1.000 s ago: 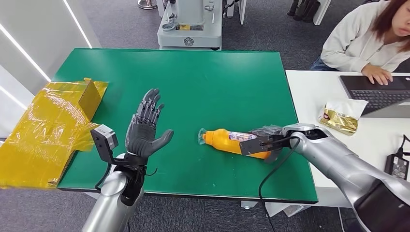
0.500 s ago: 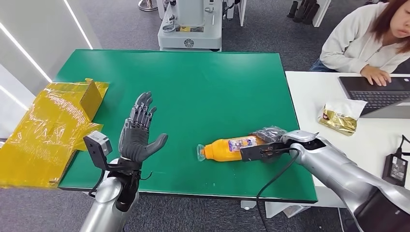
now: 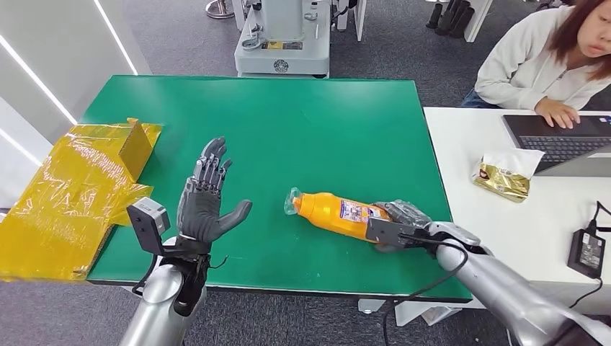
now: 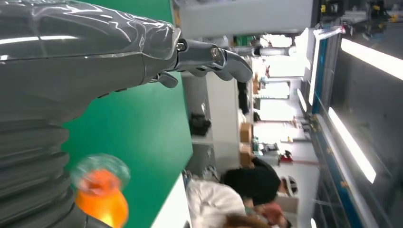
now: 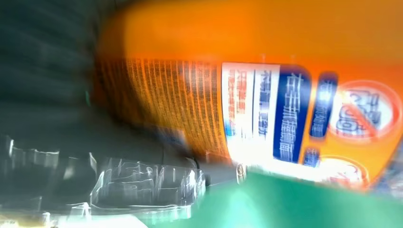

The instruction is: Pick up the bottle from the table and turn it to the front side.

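Observation:
An orange bottle (image 3: 333, 214) with a clear cap and a white and blue label lies tilted over the green table (image 3: 288, 130), cap toward the left. My right hand (image 3: 400, 216) grips its base end near the table's front right. The right wrist view is blurred and shows the bottle's label (image 5: 285, 114) close up. My left hand (image 3: 207, 198) stands upright with fingers spread and palm toward the bottle, holding nothing, well to its left. In the left wrist view the bottle's cap end (image 4: 100, 187) is seen beside my left hand (image 4: 95, 52).
A crumpled yellow plastic-wrapped box (image 3: 76, 191) lies at the table's left edge. To the right stands a white desk (image 3: 490, 216) with a gold snack packet (image 3: 508, 173), a laptop (image 3: 565, 140) and a person typing. A grey machine base (image 3: 282, 43) stands behind the table.
My right hand has drawn back toward the front edge with the bottle, swinging its cap end further away and rolling its label upward. My left hand has hardly moved.

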Available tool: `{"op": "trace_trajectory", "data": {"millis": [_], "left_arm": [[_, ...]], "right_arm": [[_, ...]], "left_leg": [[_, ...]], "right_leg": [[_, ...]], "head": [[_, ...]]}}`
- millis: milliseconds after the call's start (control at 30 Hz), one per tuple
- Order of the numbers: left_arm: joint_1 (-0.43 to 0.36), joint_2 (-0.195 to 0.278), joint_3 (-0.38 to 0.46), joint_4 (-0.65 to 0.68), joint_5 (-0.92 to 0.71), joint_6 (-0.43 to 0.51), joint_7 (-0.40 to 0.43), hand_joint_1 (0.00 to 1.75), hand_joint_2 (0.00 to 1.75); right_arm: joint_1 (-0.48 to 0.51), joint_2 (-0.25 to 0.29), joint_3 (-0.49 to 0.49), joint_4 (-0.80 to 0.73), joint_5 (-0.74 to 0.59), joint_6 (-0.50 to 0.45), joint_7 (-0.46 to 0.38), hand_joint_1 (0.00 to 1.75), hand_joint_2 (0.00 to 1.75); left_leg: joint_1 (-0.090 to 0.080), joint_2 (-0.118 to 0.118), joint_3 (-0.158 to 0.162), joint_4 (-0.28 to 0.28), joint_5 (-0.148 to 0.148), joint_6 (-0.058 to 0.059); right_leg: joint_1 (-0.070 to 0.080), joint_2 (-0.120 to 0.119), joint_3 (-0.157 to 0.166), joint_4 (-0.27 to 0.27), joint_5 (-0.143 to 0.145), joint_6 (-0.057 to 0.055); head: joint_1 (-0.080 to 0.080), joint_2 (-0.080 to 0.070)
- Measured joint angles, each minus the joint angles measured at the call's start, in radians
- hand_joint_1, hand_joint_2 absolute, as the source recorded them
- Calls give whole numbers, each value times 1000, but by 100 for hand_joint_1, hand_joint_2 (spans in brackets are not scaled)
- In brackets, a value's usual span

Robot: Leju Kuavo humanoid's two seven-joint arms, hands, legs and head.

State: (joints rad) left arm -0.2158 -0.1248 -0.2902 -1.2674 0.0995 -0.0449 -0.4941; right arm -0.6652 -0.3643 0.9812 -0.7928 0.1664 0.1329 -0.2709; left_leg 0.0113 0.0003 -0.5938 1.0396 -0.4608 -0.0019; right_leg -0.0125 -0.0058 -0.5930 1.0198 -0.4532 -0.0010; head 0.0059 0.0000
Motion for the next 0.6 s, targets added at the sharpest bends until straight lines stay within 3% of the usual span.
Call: {"op": "trace_trajectory", "data": {"millis": [200,367,600], "left_arm": [[34,11,8,-41,-50,70,0,0,175],[54,17,17,-53,-63,79,3,0,175],[56,20,17,-48,-27,1,49,0,175]], "right_arm": [[226,25,-203,-188,-80,-52,-56,175,175],[411,97,-322,-360,-46,-136,-88,175,175],[560,192,-425,-522,-59,-180,-121,175,175]], "left_leg": [[0,-3,-4,-1,0,0],[0,-3,-6,-2,-1,-1],[0,-2,-8,-2,-1,-1]], "right_leg": [[0,-3,-3,1,-1,0],[0,-3,-6,1,-2,-1],[0,-2,-8,0,-4,0]], "head": [[0,0],[0,0],[0,0]]}}
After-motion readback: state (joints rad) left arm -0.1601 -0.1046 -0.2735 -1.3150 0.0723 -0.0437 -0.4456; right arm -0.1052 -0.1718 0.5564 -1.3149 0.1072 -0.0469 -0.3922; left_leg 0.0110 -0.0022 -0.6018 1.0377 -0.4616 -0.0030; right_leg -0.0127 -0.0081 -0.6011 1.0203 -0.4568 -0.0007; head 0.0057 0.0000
